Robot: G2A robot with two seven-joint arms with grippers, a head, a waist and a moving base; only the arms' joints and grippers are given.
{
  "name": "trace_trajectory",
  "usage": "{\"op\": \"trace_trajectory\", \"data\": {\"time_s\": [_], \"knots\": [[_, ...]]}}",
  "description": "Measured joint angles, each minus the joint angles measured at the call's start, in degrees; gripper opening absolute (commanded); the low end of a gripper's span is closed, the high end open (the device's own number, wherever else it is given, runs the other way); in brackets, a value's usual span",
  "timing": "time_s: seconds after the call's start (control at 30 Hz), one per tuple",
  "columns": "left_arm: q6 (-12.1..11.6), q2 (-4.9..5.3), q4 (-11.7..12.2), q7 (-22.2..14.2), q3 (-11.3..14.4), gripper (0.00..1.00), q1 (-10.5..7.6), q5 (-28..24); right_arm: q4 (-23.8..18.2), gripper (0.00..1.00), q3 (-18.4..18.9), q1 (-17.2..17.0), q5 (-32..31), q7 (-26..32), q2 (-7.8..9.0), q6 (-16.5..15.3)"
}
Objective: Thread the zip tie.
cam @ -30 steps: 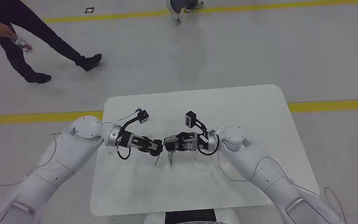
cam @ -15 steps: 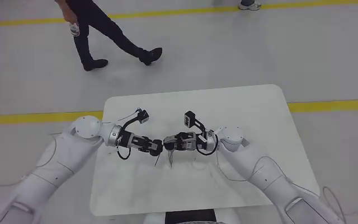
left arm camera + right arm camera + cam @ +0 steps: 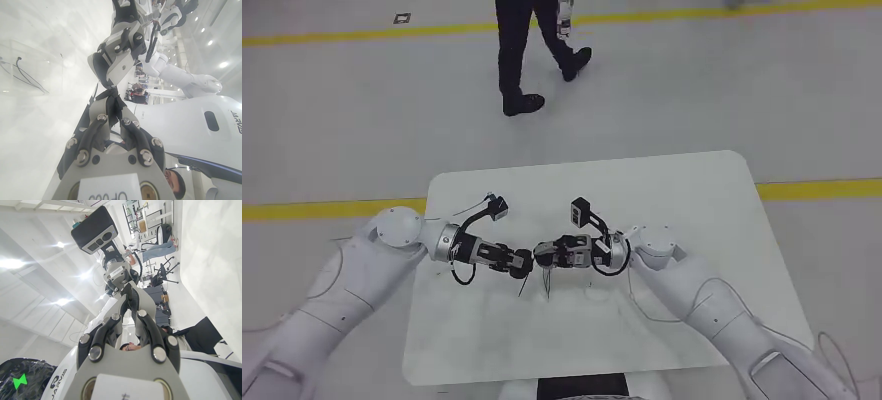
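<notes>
A white label (image 3: 115,272) bearing a short letter-and-digit code is stuck on the left claw (image 3: 130,308) base.

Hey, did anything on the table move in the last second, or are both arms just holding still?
Nothing visibly changed. The left gripper and the right gripper stay tip to tip above the table. The thin dark zip tie hangs below them as before.
</notes>
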Motion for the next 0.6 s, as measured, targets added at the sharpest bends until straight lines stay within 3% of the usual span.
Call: {"op": "trace_trajectory", "data": {"time_s": [0.4, 0.43, 0.53, 0.57, 0.6], "knots": [[0.0, 0.00, 0.0, 0.0, 0.0, 0.00, 0.00, 0.0, 0.3, 0.00, 0.1, 0.2, -0.4, -0.1, -0.23, 0.0], [0.0, 0.00, 0.0, 0.0, 0.0, 0.26, 0.00, 0.0, 0.4, 0.00, 0.2, 0.2, -0.5, -0.1, -0.23, 0.0], [0.0, 0.00, 0.0, 0.0, 0.0, 0.47, 0.00, 0.0, 0.4, 0.00, 0.3, 0.0, -0.6, -0.3, -0.21, 0.0], [0.0, 0.00, 0.0, 0.0, 0.0, 0.50, 0.00, 0.0, 0.4, 0.00, 0.4, 0.0, -0.6, -0.3, -0.21, 0.0], [0.0, 0.00, 0.0, 0.0, 0.0, 0.67, 0.00, 0.0, 0.4, 0.00, 0.4, -0.1, -0.7, -0.4, -0.20, 0.0]]}}
